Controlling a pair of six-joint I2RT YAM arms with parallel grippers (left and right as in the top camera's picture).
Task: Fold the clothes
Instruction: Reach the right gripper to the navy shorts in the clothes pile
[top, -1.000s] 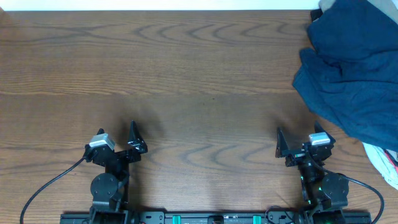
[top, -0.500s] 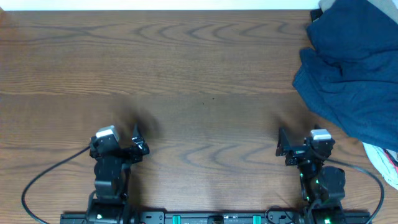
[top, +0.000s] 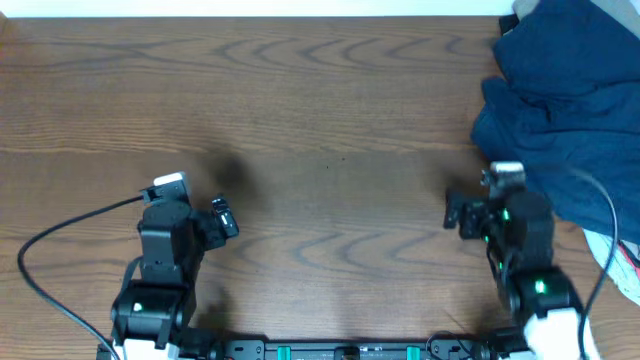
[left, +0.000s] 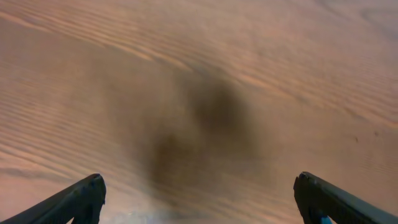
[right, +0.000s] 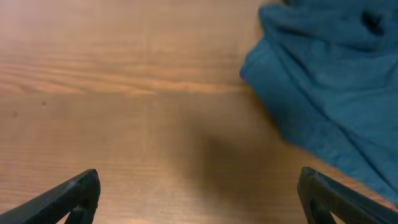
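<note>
Clothes (top: 565, 110) lie heaped in the upper right of the overhead frame, a dark blue pile on the counter (top: 300, 90), not yet folded. We have turned both grippers while keeping the arms near the bottom edge. Our left end effector (left: 199, 190) hangs over bare wood, fingers spread wide, holding nothing. Our right end effector (right: 199, 186) is likewise spread and empty, and its wrist view now catches the pile's edge at upper right. We judge folding has not begun; reaching for a garment comes first.
</note>
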